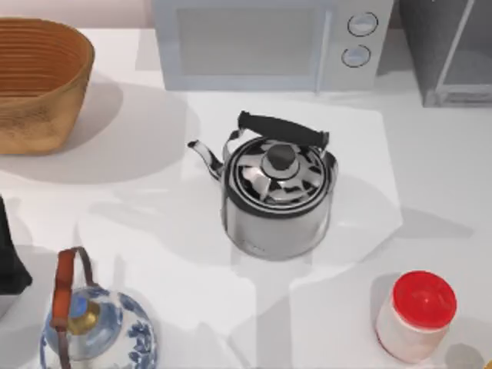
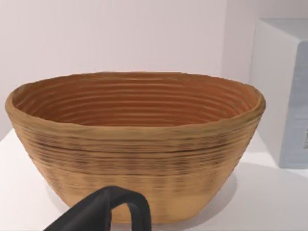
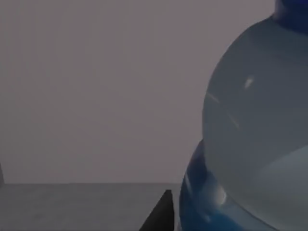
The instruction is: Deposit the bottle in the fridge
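Observation:
The bottle (image 3: 250, 144) looms very close in the right wrist view, with a pale, see-through upper body, a deep-blue lower part and a blue top. Dim grey wall and floor surfaces lie behind it, and a dark wedge (image 3: 161, 214) sits beside its base. I cannot tell whether my right gripper holds it. The fridge (image 1: 446, 46), dark grey with a pale framed door panel, stands at the table's back right corner. My left arm (image 1: 8, 261) is parked at the left edge, and a black part of its gripper (image 2: 106, 211) faces a basket.
A steel kettle (image 1: 278, 192) with a black handle stands mid-table. The pale microwave (image 1: 269, 42) is at the back, with a woven basket (image 1: 38, 81) at the back left. A blue-and-white teapot (image 1: 96, 330) sits front left. A white jar with a red lid (image 1: 419, 315) sits front right.

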`<state>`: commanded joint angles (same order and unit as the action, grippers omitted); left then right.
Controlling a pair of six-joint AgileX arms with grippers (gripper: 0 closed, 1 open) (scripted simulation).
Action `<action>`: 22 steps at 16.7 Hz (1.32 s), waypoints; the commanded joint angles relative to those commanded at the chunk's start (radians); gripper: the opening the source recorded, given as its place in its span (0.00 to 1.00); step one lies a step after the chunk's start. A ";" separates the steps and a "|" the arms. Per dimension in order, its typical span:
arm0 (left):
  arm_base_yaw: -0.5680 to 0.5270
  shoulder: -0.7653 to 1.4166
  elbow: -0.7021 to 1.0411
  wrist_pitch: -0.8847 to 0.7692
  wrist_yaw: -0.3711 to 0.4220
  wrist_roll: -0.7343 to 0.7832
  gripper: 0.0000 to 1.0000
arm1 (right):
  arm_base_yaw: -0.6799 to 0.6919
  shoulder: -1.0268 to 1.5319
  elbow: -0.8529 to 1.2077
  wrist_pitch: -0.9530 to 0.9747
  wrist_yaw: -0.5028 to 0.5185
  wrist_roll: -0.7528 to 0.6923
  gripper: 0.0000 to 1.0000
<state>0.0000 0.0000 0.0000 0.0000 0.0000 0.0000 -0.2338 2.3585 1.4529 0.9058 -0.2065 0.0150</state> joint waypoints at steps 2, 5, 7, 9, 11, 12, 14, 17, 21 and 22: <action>0.000 0.000 0.000 0.000 0.000 0.000 1.00 | 0.008 0.016 0.031 -0.022 0.004 -0.002 0.01; 0.000 0.000 0.000 0.000 0.000 0.000 1.00 | 0.009 0.017 0.033 -0.023 0.004 -0.002 0.01; 0.000 0.000 0.000 0.000 0.000 0.000 1.00 | 0.009 0.017 0.033 -0.023 0.004 -0.002 0.08; 0.000 0.000 0.000 0.000 0.000 0.000 1.00 | 0.009 0.017 0.033 -0.023 0.004 -0.002 0.23; 0.000 0.000 0.000 0.000 0.000 0.000 1.00 | 0.009 0.017 0.033 -0.023 0.004 -0.002 0.38; 0.000 0.000 0.000 0.000 0.000 0.000 1.00 | 0.009 0.017 0.033 -0.023 0.004 -0.002 0.46; 0.000 0.000 0.000 0.000 0.000 0.000 1.00 | 0.009 0.017 0.033 -0.023 0.004 -0.002 0.61; 0.000 0.000 0.000 0.000 0.000 0.000 1.00 | 0.009 0.017 0.033 -0.023 0.004 -0.002 0.83; 0.000 0.000 0.000 0.000 0.000 0.000 1.00 | 0.009 0.017 0.033 -0.023 0.004 -0.002 1.00; 0.000 0.000 0.000 0.000 0.000 0.000 1.00 | 0.009 0.017 0.033 -0.023 0.004 -0.002 1.00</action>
<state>0.0000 0.0000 0.0000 0.0000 0.0000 0.0000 -0.2252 2.3752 1.4857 0.8827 -0.2021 0.0131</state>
